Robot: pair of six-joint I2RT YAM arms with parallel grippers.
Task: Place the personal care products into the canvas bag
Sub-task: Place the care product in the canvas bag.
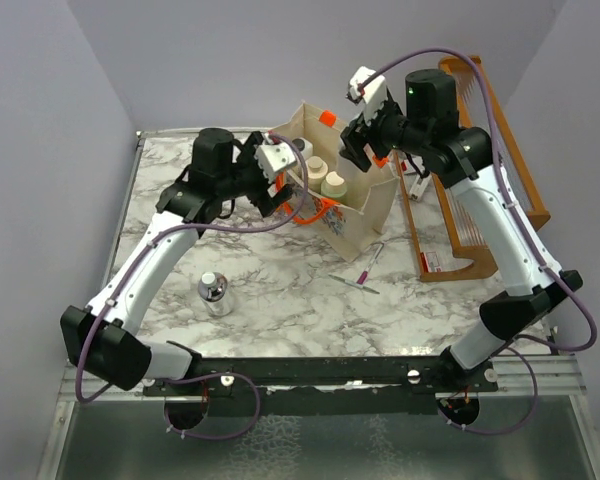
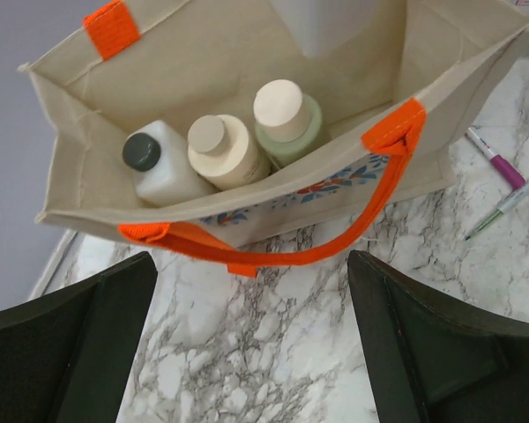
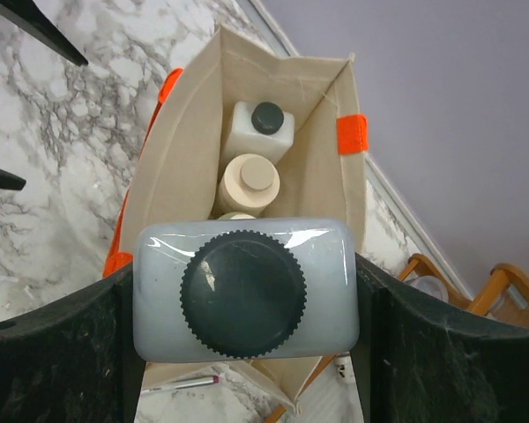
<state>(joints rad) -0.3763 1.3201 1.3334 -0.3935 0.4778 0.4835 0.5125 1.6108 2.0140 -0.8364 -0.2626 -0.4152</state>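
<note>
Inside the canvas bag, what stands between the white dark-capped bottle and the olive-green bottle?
The beige cream-capped bottle stands between the white dark-capped bottle and the olive-green bottle, inside the canvas bag; the left wrist view shows it.

Bright, even overhead light, soft shadows on the marble table (image 1: 280,290); sheen on the dark-capped white bottle (image 3: 245,291) (wrist views sharp).

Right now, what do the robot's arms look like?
Both the left arm and right arm have smooth white shells with chunky black joints. A thin purple cable loops along each one. The jaws are black, and a tiny green light glows on the right arm.
</note>
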